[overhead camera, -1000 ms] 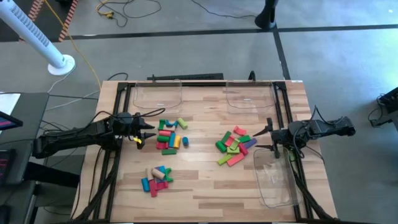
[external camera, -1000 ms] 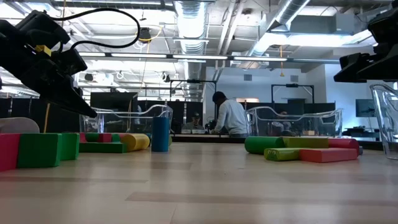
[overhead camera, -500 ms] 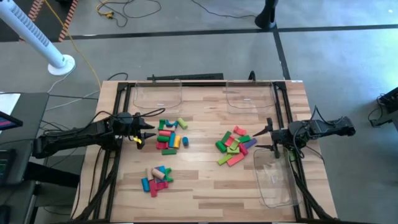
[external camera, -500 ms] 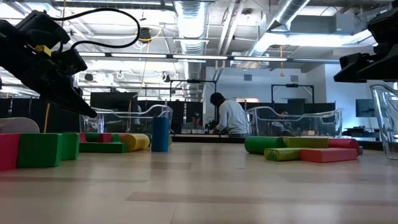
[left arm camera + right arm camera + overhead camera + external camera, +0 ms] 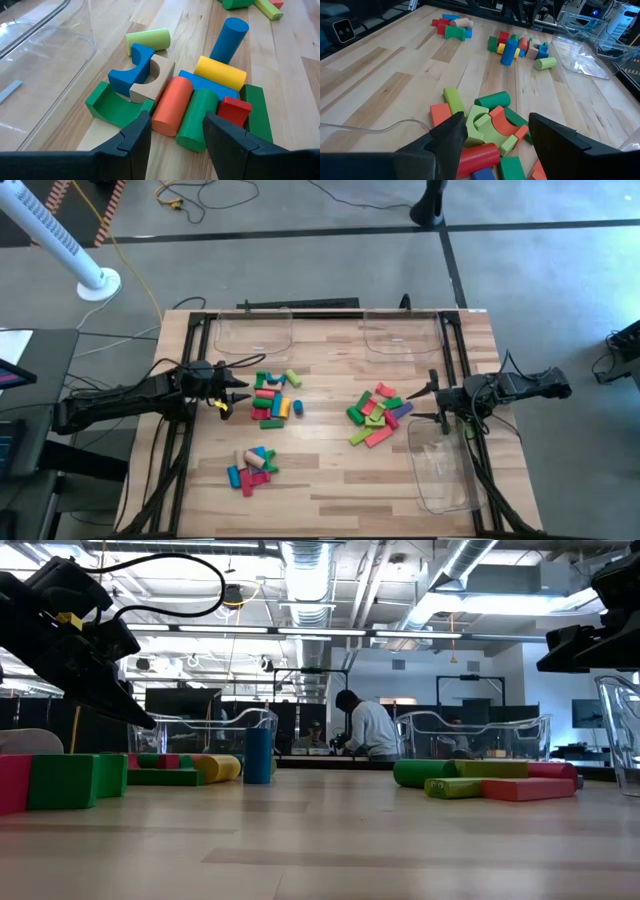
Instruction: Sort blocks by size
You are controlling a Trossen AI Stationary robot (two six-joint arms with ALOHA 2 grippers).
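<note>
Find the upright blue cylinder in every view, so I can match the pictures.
High view: blue cylinder, right edge of the left pile.
Low view: standing left of centre.
Left wrist view: far side of the pile.
Right wrist view: in the distant pile.
Shared landmark: yellow cylinder lying beside it.

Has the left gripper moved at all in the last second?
No. In the high view the left gripper sits at the same spot beside the left pile of blocks, its fingers open, exactly as before.
</note>
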